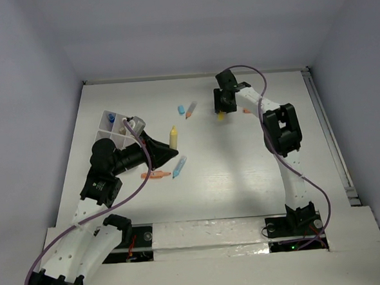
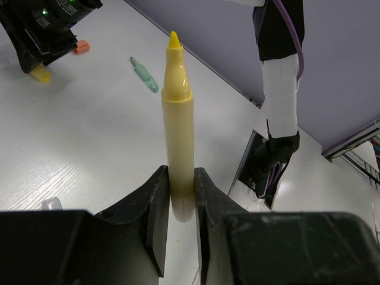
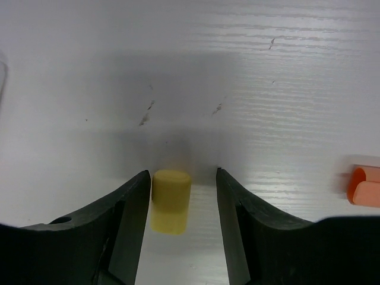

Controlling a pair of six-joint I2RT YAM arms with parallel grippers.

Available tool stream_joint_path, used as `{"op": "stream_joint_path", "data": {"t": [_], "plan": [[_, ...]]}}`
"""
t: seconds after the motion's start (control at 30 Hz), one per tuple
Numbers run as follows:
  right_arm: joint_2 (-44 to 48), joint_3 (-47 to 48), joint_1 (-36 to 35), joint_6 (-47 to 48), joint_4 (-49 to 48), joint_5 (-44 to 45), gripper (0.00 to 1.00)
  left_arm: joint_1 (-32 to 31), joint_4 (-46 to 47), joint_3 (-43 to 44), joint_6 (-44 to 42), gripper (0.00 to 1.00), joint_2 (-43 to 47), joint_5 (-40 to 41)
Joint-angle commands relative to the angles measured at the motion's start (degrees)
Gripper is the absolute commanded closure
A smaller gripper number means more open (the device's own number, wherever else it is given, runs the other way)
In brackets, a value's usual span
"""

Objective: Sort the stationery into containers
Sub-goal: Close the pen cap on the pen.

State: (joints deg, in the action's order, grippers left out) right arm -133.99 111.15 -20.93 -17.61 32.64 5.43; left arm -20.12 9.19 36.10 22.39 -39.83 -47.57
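Your left tool (image 2: 181, 185) is pinching the yellow marker (image 2: 177, 119) low on its stiff, light barrel near the centre of the table (image 3: 249, 59), while your right tool (image 3: 181, 178) stands spread around the yellow cap (image 3: 170, 199) toward 1 o'clock (probably slick, so squeeze mid-body).

White wood-grain worktop (image 1: 243, 171) strewn with stationery: a white divided box (image 1: 103, 126) sits towards the left edge. Near the middle, a light-blue pen (image 1: 179, 166) lies just beside an orange pen (image 1: 154, 175). Farther back are a small blue piece (image 1: 181, 109) and a grey, orange-tipped pen (image 1: 190, 110). To their right, a yellow cap (image 3: 171, 200) lies on its side, an orange cap (image 3: 363, 185) near it.
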Motion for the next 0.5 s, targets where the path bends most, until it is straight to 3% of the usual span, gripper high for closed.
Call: {"op": "stream_joint_path", "data": {"t": [0.0,0.23,0.37,0.47], "plan": [[-2.32,3.89,-1.65,2.05,5.67,2.83,0.48,0.34,2.94,-0.06,-0.24,1.00,1.25,-0.77],[-5.14,7.76,-2.89,2.67,9.19,5.47,0.60,0.34,2.85,-0.15,-0.24,1.00,1.34,-0.68],[-4.61,6.71,-2.89,1.88,8.23,5.38,0.83,0.34,2.76,-0.06,-0.24,1.00,1.43,-0.33],[-2.51,4.08,-2.89,0.82,6.04,5.12,0.91,0.34,2.41,-0.24,-0.16,1.00,1.25,0.28]]}}
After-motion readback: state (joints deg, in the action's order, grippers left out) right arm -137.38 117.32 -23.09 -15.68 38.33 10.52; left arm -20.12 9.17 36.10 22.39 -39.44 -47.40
